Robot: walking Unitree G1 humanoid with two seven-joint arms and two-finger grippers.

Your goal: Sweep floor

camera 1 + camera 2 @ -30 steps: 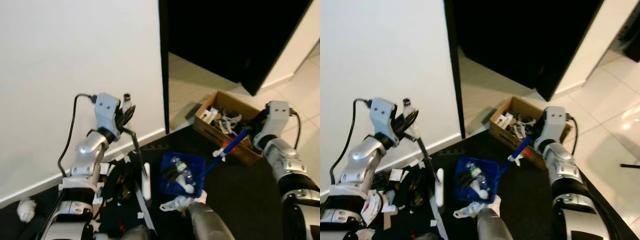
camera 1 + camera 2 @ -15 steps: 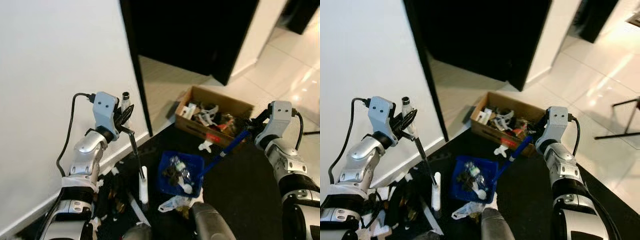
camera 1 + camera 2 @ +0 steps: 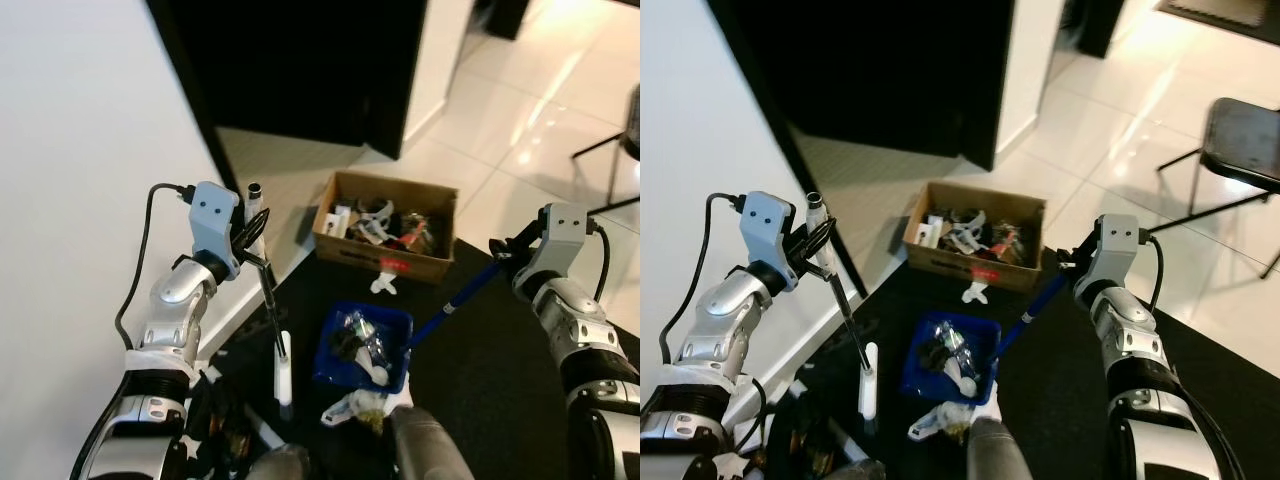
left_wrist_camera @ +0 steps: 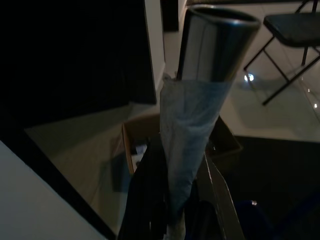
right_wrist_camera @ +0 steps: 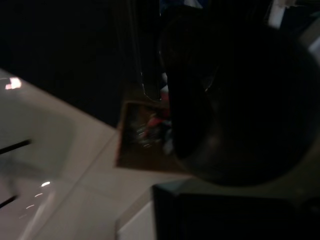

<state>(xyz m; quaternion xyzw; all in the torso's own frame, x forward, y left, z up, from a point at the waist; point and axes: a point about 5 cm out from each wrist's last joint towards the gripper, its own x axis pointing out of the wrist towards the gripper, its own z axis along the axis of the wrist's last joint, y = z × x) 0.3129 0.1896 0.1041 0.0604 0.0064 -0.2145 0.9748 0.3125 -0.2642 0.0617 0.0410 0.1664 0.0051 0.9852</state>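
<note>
From the left eye we see our left gripper clenched round the top of the broom, whose pole slants down to the black mat beside the blue dustpan, full of litter. From the right eye, our right gripper grasps the dustpan's blue handle, near the cardboard box at the mat's edge. The left wrist shows the broom's metal tip between the fingers; the right wrist is too dark to tell much.

A blue dustpan holding black and white litter sits on a black mat. Beyond the dustpan, a brown cardboard box with a red mark stands on glossy cream tiles. Left of the dustpan, a black-shafted broom has a white lower section.
</note>
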